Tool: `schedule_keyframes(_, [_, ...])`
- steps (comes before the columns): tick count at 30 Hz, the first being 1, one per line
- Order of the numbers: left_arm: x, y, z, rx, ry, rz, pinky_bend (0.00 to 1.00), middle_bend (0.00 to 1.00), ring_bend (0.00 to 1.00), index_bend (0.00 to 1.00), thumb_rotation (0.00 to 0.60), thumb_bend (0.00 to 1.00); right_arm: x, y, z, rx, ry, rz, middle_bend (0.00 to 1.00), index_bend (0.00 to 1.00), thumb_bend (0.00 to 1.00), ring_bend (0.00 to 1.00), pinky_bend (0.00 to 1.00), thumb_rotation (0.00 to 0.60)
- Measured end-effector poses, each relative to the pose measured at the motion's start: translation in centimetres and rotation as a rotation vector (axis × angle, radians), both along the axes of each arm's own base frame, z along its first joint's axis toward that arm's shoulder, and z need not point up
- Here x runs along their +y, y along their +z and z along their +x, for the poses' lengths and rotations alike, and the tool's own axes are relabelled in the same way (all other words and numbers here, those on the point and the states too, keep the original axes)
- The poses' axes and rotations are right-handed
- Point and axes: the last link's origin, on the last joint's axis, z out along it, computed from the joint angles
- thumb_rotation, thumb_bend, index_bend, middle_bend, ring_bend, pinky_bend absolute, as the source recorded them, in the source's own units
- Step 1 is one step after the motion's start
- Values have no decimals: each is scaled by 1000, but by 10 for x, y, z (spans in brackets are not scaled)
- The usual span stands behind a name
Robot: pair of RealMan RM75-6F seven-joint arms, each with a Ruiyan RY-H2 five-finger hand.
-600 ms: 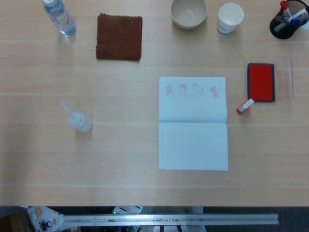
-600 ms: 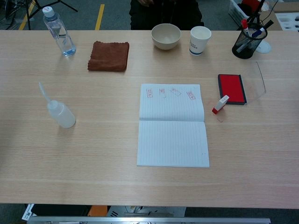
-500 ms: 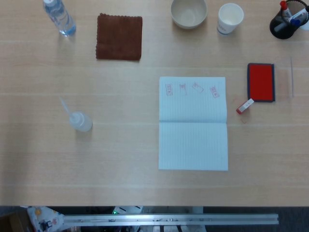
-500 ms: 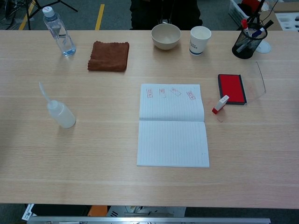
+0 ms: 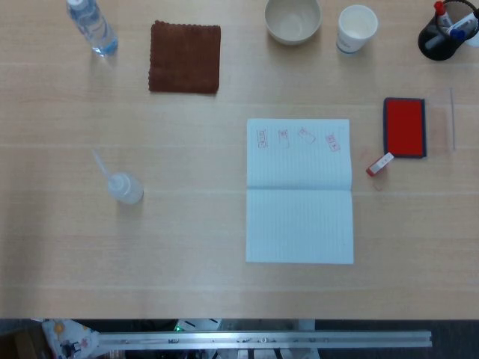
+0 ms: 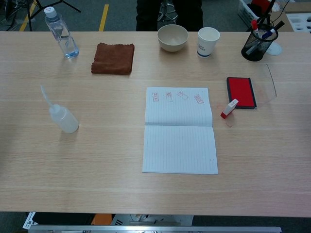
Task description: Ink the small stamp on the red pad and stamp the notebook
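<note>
An open lined notebook (image 5: 299,191) (image 6: 180,130) lies flat at the table's middle, with several red stamp marks in a row along the top of its upper page. The small red-and-white stamp (image 5: 379,164) (image 6: 230,108) lies on its side just right of the notebook. Behind the stamp sits the red ink pad (image 5: 405,127) (image 6: 240,92) in its dark frame, lid off. Neither of my hands appears in the head view or the chest view.
A clear lid (image 6: 270,82) stands right of the pad. Along the far edge are a water bottle (image 6: 61,33), brown cloth (image 6: 113,58), beige bowl (image 6: 172,37), paper cup (image 6: 208,41) and black pen holder (image 6: 257,43). A squeeze bottle (image 6: 61,116) stands at left.
</note>
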Motion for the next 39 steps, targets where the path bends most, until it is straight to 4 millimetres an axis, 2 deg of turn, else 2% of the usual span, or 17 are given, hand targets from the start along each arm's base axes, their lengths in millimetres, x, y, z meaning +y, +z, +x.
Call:
schedule_keyframes(9, [-3,3,-2,-4,5,5,87,125,107,167,600,340,-23,-35,17,53,64,144,384,466,266,184,191,600])
schedule_keyframes(16, [-5,3,-3,-5,6,5,86,125,107,167,600,340,-36,-75,27,131,121,251,360,466,260,180,171,600])
schedule_keyframes(28, [-5,3,-7,-3,19,0,86,125,107,167,600,340,-57,-122,21,213,136,320,311,466,243,124,146,600])
schedule_keyframes(39, [-6,4,-8,-3,22,2,86,125,107,167,600,340,-70,-150,18,248,171,347,302,466,216,114,116,600])
